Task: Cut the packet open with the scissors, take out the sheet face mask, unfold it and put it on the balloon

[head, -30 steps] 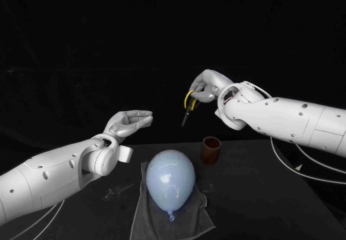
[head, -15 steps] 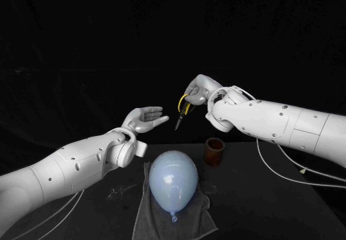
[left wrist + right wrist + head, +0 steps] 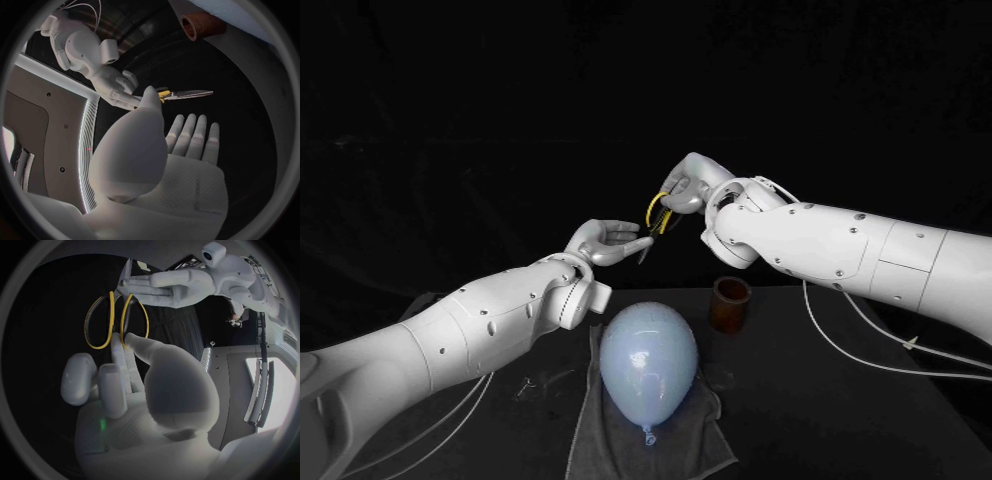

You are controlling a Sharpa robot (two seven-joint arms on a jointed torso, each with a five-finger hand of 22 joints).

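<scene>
Hanging in mid-air, scissors now between both hands

So the scissors (image 3: 656, 224) are up in the air, well clear of the table (image 3: 848, 400), yellow loops on top and blades angled down toward the left hand (image 3: 606, 240). The right hand (image 3: 689, 185) holds them by the loops. A second ago the left hand was already part open a little higher up, with a gap to the blade tip. Now it has come down and its straight fingers lie against the blades, though I can't tell if it actually pinches them. The balloon (image 3: 646, 358) lies on its grey towel (image 3: 678, 445) same as before, with the brown cup (image 3: 728, 303) near its far end.
</scene>
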